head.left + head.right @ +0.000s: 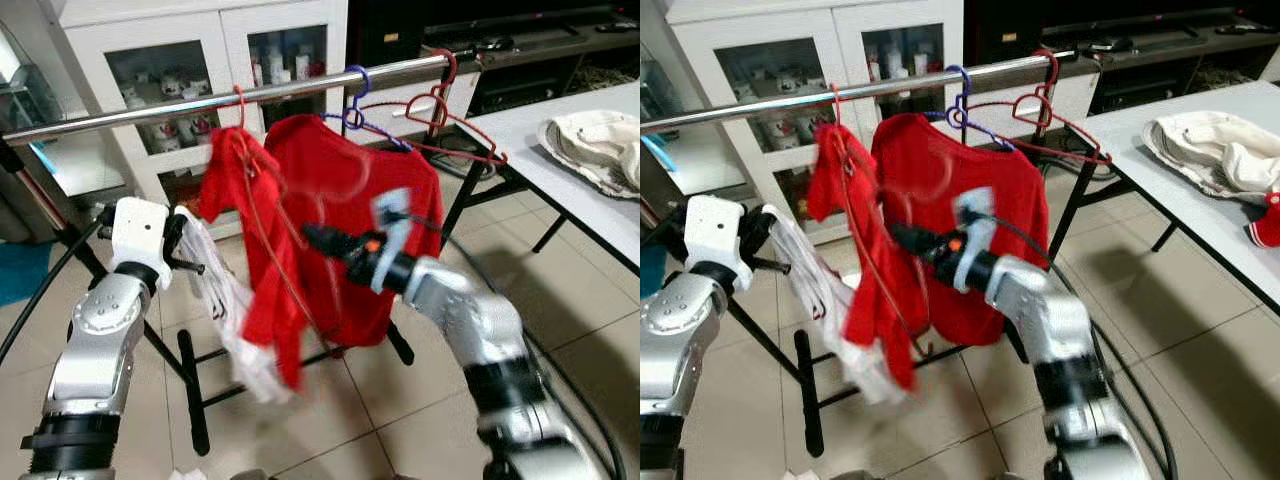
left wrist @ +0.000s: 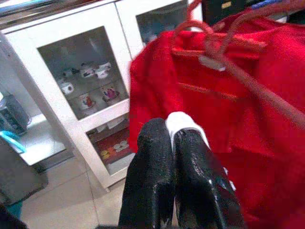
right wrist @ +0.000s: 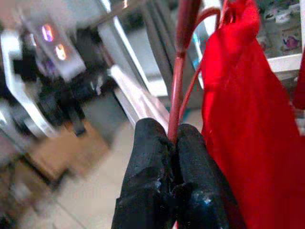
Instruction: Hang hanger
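Head views: thin red wire hanger (image 1: 262,215) hooked on silver metal rail (image 1: 150,112), carrying red-and-white garment (image 1: 245,290) at 9 o'clock of red T-shirt (image 1: 345,215)

Left wrist: left gripper (image 2: 172,143) pinching white cloth

Right wrist: right gripper (image 3: 172,138) clamped on hanger wire

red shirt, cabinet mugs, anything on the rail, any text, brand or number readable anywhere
None can be read.
Red shirt on the rail: its front is plain, with no letters to make out.
Mugs in the white cabinet: they carry coloured prints, too small and blurred to read.
Red hanger pinched in the right gripper: no marking visible.
Left gripper is shut on white cloth, which has dark marks on it.
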You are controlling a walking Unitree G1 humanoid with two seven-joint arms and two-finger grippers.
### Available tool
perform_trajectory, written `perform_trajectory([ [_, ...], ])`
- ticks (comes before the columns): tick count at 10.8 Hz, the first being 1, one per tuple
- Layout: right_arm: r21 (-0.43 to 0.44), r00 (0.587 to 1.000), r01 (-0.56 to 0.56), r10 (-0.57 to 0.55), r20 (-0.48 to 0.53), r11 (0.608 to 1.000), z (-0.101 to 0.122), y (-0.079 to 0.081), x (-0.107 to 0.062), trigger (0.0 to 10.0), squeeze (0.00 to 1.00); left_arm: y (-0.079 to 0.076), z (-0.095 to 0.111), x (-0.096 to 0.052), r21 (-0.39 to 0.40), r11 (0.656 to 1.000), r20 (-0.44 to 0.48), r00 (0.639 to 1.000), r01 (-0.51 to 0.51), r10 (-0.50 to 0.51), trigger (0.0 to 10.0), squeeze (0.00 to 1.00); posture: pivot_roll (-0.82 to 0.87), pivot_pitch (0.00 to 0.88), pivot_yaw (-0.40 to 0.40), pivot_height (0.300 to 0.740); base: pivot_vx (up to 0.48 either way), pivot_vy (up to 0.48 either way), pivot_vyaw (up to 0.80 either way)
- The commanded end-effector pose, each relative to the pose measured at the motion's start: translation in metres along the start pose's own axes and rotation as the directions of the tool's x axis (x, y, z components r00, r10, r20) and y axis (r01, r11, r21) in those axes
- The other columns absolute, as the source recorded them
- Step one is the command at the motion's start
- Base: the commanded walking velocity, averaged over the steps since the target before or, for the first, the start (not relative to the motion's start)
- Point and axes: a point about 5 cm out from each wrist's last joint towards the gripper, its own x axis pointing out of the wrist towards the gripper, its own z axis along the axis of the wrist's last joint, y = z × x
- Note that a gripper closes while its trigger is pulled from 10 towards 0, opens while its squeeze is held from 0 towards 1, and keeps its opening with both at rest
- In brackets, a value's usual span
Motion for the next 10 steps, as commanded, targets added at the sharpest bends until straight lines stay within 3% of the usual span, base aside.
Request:
perform_trajectory([
  [1,-0.096,0.998,-0.055,0.051,-0.044,0.994,0.004,0.006,0.007,10.0,0.0,0.003,0.009,0.001,-0.008,1.0,0.036,0.999,0.001,-0.001,10.0,0.0,-0.04,0.0,0.053,0.74,0.0,0.0,0.0],
  [2,0.033,0.99,-0.138,0.137,0.008,0.99,0.011,0.012,0.011,10.0,0.0,0.006,0.008,0.001,-0.018,1.0,0.037,0.999,-0.013,0.013,10.0,0.0,-0.04,0.0,0.051,0.74,0.0,0.0,0.0],
  [3,-0.052,0.995,-0.079,0.076,-0.059,0.996,0.006,0.003,0.015,10.0,0.0,0.011,0.005,0.0,-0.024,0.999,0.027,0.999,-0.044,0.045,10.0,0.0,-0.04,0.0,0.055,0.74,0.0,0.0,0.0],
  [4,0.067,0.996,-0.083,0.081,0.029,0.994,0.013,-0.001,0.014,10.0,0.0,0.013,0.004,0.0,-0.02,0.998,0.016,0.998,-0.06,0.06,10.0,0.0,-0.04,0.0,0.056,0.74,0.0,0.0,0.0],
  [5,0.133,0.993,-0.045,0.029,0.118,0.99,0.024,-0.013,0.005,10.0,0.0,0.02,-0.001,0.002,0.032,0.995,-0.019,0.996,-0.091,0.092,10.0,0.0,-0.04,0.0,0.058,0.74,0.0,0.0,0.0],
  [6,0.203,0.977,-0.111,0.069,0.202,0.973,0.035,-0.014,-0.005,10.0,0.0,0.029,-0.005,0.009,0.053,0.99,-0.04,0.99,-0.132,0.134,10.0,0.0,-0.04,0.0,0.059,0.74,0.0,0.0,0.0],
  [7,0.227,0.967,-0.153,0.099,0.233,0.962,0.039,-0.017,-0.015,10.0,0.0,0.035,-0.007,0.022,0.014,0.991,-0.03,0.99,-0.135,0.135,10.0,0.0,-0.04,0.0,0.059,0.74,0.0,0.0,0.0],
  [9,0.277,0.966,-0.18,0.116,0.232,0.944,0.043,-0.021,-0.023,10.0,0.0,-0.002,-0.001,0.048,-0.122,0.99,0.031,0.997,0.074,-0.071,10.0,0.0,-0.06,0.0,0.056,0.74,0.0,0.0,0.0],
  [10,0.311,0.955,-0.237,0.161,0.25,0.921,0.049,-0.014,-0.021,10.0,0.0,-0.055,-0.014,0.056,-0.074,0.937,-0.015,0.939,0.342,-0.344,10.0,0.0,-0.06,0.0,0.056,0.74,0.0,0.0,0.0],
])
